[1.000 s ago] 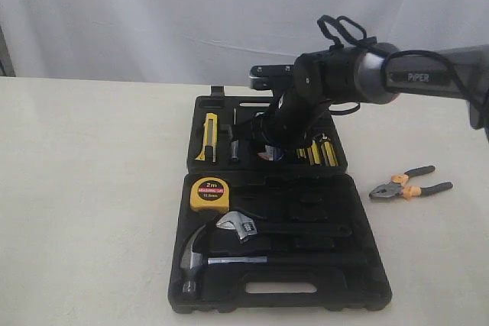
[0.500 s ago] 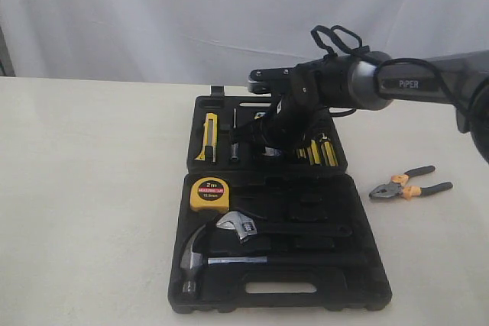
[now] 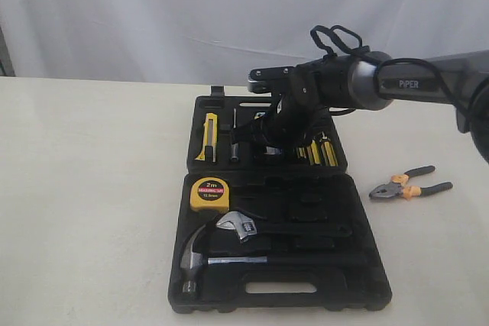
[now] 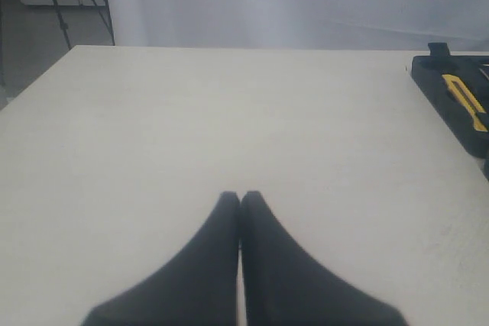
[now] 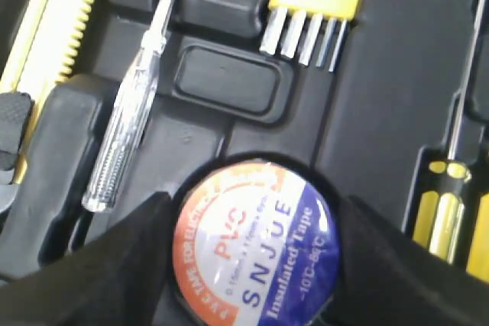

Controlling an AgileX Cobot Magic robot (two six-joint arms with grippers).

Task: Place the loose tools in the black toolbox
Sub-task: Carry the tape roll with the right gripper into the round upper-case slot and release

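In the outside camera, the right gripper (image 3: 263, 143) hangs low over the far half of the open toolbox (image 3: 359, 295). The knife (image 3: 209, 137) sits far left in the box and the tape measure (image 3: 209, 194) near left, while the pliers (image 3: 410, 182) lie on the table (image 3: 92, 188) just right of it. The left camera shows the left gripper (image 4: 240, 198) clenched, tips touching, above the table and well apart from the box. The right camera shows the right fingers (image 5: 114, 265) grasping the tape roll (image 5: 256, 257) by both sides, low in the box between a clear tester (image 5: 126, 127) and the screwdrivers (image 5: 447, 211).

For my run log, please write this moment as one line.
right tool: closed on tape roll at its toolbox slot | left tool: shut, over table | pliers: on table
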